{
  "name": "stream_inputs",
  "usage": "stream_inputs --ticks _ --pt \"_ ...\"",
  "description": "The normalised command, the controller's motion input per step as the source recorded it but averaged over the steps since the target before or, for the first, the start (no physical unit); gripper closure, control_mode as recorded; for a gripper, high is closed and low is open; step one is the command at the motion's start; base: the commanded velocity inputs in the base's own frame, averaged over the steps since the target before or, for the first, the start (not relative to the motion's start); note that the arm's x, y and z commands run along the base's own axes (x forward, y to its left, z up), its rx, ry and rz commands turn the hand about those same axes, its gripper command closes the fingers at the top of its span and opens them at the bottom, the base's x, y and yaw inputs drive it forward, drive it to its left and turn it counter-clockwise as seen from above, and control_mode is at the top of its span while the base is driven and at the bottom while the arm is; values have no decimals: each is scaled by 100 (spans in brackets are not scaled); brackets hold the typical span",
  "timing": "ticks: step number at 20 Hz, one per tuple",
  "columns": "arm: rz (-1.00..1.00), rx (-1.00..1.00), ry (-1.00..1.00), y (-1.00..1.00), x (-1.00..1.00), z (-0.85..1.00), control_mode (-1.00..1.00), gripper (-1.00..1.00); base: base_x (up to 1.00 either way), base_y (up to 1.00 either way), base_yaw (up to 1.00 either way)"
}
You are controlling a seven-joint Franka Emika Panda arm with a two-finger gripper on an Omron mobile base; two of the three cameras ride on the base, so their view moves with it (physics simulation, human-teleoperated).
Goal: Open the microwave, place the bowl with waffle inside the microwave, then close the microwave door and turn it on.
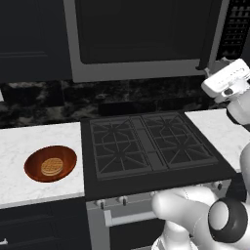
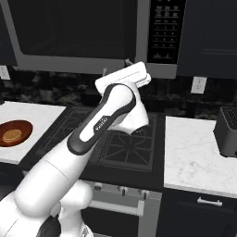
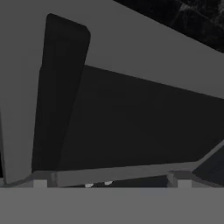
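The microwave (image 1: 146,72) hangs above the stove, and its microwave door (image 1: 141,34) is shut. My gripper (image 3: 111,181) is open, pressed up close to the door's lower right corner (image 1: 209,72). The dark vertical handle (image 3: 61,96) stands just inside my left fingertip (image 3: 39,183), and the jaws are not closed on it. The black button panel (image 2: 162,32) lies right of the door. On the white counter to the left sits the reddish-brown bowl (image 1: 50,163), holding the round waffle (image 1: 52,166). Bowl (image 2: 14,133) and waffle (image 2: 11,135) also show at the left edge of the right base view.
A black gas stove (image 1: 146,144) lies below the microwave, between two white marble counters (image 1: 29,139) (image 2: 194,157). A dark toaster (image 2: 227,132) stands on the right counter. A wall outlet (image 2: 198,84) sits on the dark backsplash. Dark cabinets flank the microwave.
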Motion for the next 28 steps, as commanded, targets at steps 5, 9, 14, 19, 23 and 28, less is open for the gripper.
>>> stream_inputs --ticks 5,9,14,19,23,28 --pt "-5 0 9 -2 35 0 -100 -100 0 0 0" --pt "-3 0 8 -2 27 0 -100 -100 0 0 0" --pt "-5 0 12 -4 31 0 -100 -100 0 0 0" --pt "-3 0 11 -9 33 0 -100 -100 0 0 0" --pt "-4 2 4 -26 9 0 -100 -100 0 0 0" --pt "-8 2 2 -26 6 0 -100 -100 0 0 0"
